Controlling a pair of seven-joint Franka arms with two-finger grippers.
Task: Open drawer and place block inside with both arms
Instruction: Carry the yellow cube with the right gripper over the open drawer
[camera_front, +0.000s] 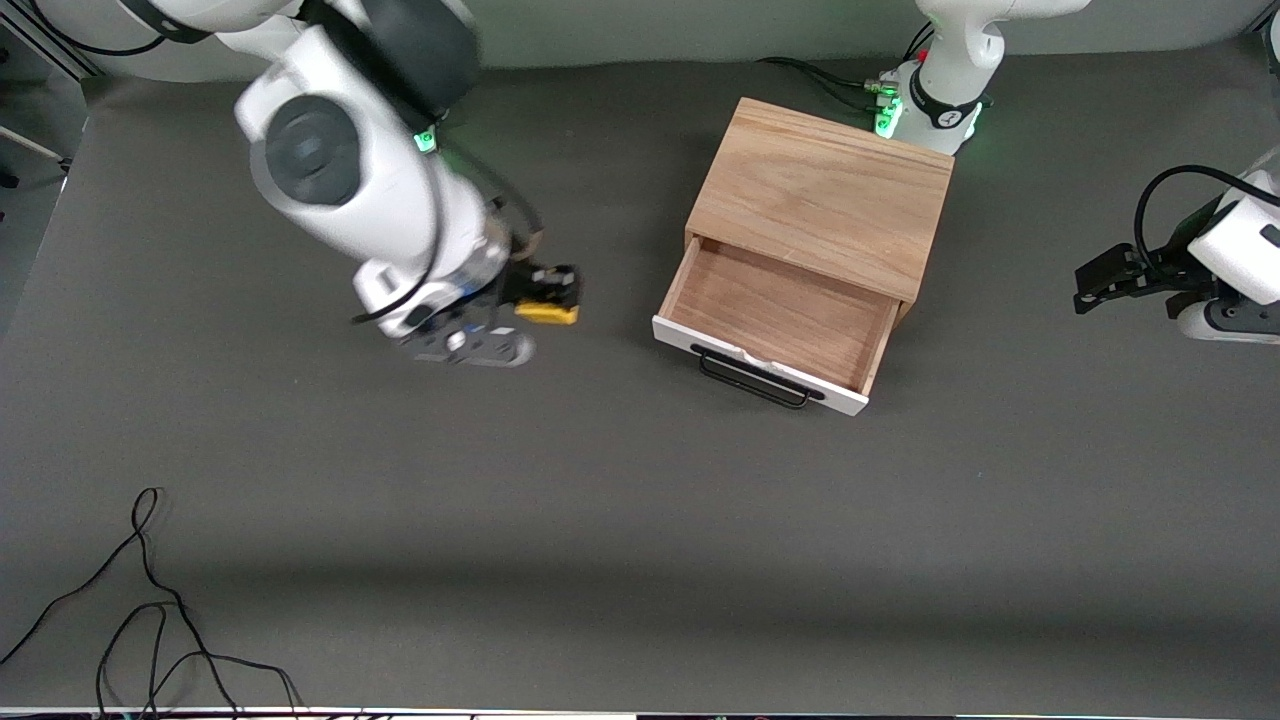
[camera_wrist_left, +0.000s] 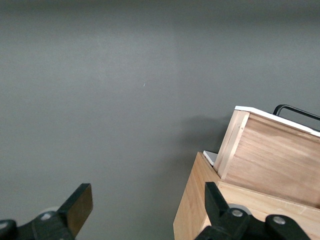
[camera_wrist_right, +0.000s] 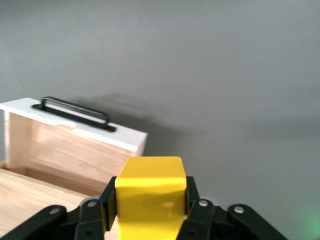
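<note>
your right gripper (camera_front: 545, 293) sits left of centre in the front view, up over the bare grey table (camera_front: 600, 550) toward the right arm's end, its fingers pinching the yellow block (camera_front: 547, 312). in the right wrist view the block (camera_wrist_right: 150, 192) fills the lower middle of the frame, squeezed between the two black fingers (camera_wrist_right: 192, 200).

the drawer (camera_front: 775, 320) stands pulled out of the oak cabinet (camera_front: 825, 195), right of centre in the front view, its wooden floor bare and its white front panel and black handle (camera_front: 755, 380) facing the front camera.

your left gripper (camera_front: 1110, 280) waits at the right edge of the front view, over the table beside the cabinet, its fingers (camera_wrist_left: 77, 205) spread wide apart and holding nothing.
</note>
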